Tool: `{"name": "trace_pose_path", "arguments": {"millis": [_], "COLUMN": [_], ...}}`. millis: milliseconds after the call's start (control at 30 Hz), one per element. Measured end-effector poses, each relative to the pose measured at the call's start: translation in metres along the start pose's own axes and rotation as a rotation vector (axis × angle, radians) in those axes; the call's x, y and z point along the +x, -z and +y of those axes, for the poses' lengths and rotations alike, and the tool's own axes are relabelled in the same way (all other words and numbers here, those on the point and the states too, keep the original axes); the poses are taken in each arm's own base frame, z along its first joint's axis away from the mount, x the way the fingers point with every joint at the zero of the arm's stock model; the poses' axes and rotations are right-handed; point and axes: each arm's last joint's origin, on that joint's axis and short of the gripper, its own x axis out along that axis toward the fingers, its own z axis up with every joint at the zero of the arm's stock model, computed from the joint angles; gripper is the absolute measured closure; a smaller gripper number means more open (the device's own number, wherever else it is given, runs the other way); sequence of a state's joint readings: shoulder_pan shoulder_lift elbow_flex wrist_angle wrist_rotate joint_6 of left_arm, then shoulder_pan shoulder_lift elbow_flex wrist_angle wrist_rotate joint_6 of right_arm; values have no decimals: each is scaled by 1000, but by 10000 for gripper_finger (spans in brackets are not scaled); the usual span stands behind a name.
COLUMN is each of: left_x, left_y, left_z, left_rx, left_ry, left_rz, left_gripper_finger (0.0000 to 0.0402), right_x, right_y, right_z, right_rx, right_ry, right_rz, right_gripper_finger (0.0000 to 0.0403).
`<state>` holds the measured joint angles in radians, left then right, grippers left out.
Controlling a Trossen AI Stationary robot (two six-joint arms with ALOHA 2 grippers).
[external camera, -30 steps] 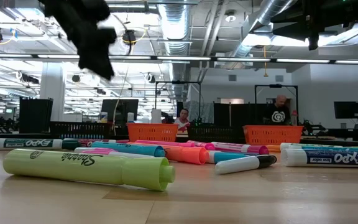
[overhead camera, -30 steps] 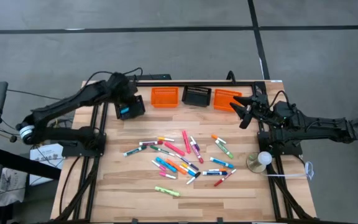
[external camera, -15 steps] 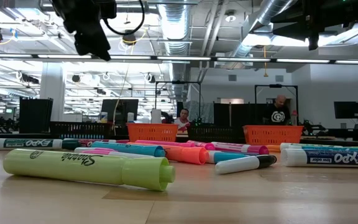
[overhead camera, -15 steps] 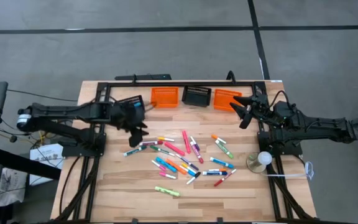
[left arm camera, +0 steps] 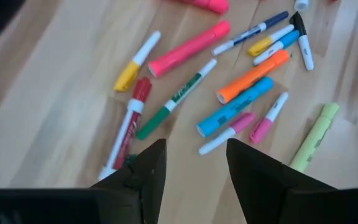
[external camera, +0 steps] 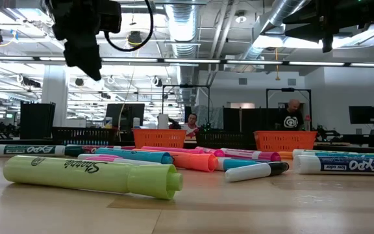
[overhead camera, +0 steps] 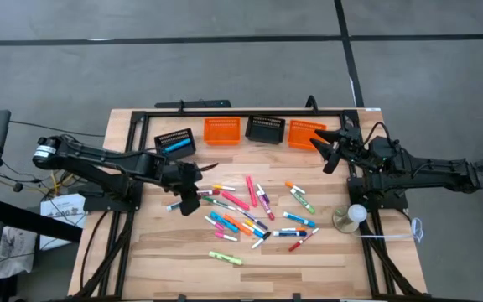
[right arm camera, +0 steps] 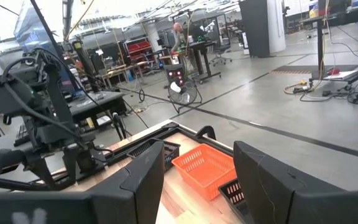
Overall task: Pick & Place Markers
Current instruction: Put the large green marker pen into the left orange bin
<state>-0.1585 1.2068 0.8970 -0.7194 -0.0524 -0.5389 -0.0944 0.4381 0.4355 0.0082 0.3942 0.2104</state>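
Note:
Many markers (overhead camera: pixel 241 210) in pink, blue, green, orange, yellow and white lie scattered flat on the middle of the wooden table; the low view shows them from the side, a pale green one (external camera: pixel 89 175) nearest. My left gripper (overhead camera: pixel 189 191) hangs open and empty above the left end of the pile; in the left wrist view (left arm camera: pixel 194 162) a red-capped marker (left arm camera: pixel 129 124) and a green one (left arm camera: pixel 176 99) lie just past its fingers. My right gripper (overhead camera: pixel 329 151) waits open and empty over the table's far right, by an orange basket (right arm camera: pixel 207 168).
Along the far edge stand an orange basket (overhead camera: pixel 222 131), a black one (overhead camera: pixel 265 129) and a second orange one (overhead camera: pixel 304 134). Another black basket (overhead camera: pixel 174 141), with something blue in it, sits far left. A white ball on a round stand (overhead camera: pixel 352 216) is near the right edge. Bare wood lies toward the near edge.
My left gripper has swung from over the far-left black basket toward the near edge and the markers, and now hangs above the pile's left end. The black basket stays on the table behind it. The markers and the right arm have kept still.

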Motion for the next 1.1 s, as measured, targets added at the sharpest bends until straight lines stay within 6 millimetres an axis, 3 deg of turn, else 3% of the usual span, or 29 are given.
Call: {"name": "trace_pose_path", "arguments": {"millis": [533,767,1100], "left_x": [0,0,0], "left_y": [9,8,7], "left_z": [-13,-12,-12], "left_rx": [-68,-114,-114], "left_ry": [14,-41,-52], "left_rz": [15,-27,-43], "left_gripper_finger": [221,177,81], "right_x": [0,0,0], "right_y": [0,0,0], "right_z": [0,0,0], "right_rx": [0,0,-1], "right_ry": [0,0,0], "right_rz": [1,1,1], "right_gripper_finger": [219,219,220]}}
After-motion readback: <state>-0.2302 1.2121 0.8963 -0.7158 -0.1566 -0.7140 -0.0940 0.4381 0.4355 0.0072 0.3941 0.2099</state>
